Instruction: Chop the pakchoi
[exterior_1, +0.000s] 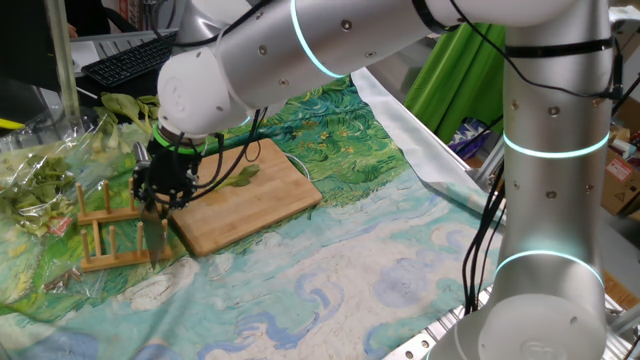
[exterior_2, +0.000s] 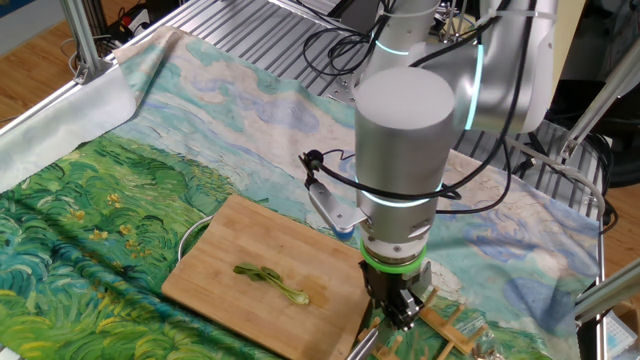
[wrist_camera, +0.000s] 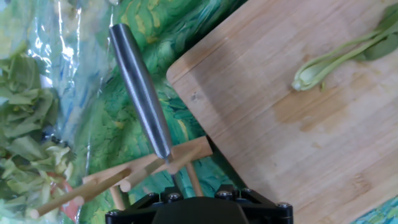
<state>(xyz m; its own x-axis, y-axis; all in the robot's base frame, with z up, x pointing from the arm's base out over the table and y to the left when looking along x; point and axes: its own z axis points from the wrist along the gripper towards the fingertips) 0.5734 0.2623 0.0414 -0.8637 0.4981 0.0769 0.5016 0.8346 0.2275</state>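
The pakchoi (exterior_1: 240, 175) is a thin green leaf with a pale stem, lying on the wooden cutting board (exterior_1: 250, 205). The other fixed view shows the pakchoi (exterior_2: 270, 280) mid-board (exterior_2: 250, 250), and the hand view has it (wrist_camera: 339, 59) at the top right. A knife with a grey metal handle (wrist_camera: 140, 93) rests at a wooden rack (wrist_camera: 143, 171) just off the board's corner. My gripper (exterior_1: 158, 205) hangs over that rack (exterior_1: 105, 240), at the knife (exterior_1: 160, 235), left of the board. Its fingertips are hidden, so whether they touch the knife is unclear.
Leafy greens in clear plastic (exterior_1: 40, 175) lie left of the rack. A painted cloth (exterior_1: 330, 270) covers the table. A keyboard (exterior_1: 130, 60) sits at the back, and a thin metal handle loops from the board's edge.
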